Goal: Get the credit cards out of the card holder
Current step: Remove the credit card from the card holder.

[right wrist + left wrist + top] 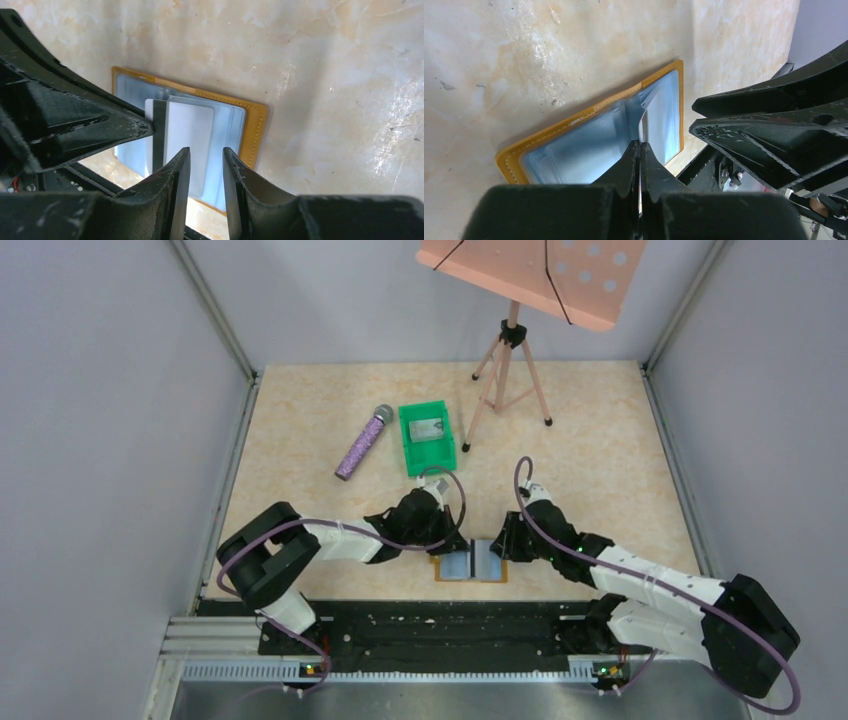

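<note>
The card holder (458,568) lies open near the table's front edge, a tan rim (253,131) around pale blue-grey pockets (579,150). My left gripper (640,146) is over its middle fold, shut on the edge of a credit card (159,137), which is white with a dark stripe and stands up out of the holder. My right gripper (206,152) hangs open just above the right-hand pocket with nothing between its fingers. In the top view the left gripper (458,543) and the right gripper (497,545) almost meet over the holder.
A green plastic bin (428,452) with a silvery card (427,428) in it stands behind the arms. A purple microphone (362,443) lies to its left. A pink music stand (530,270) on a tripod (510,380) stands at the back right. Walls close the table in on both sides.
</note>
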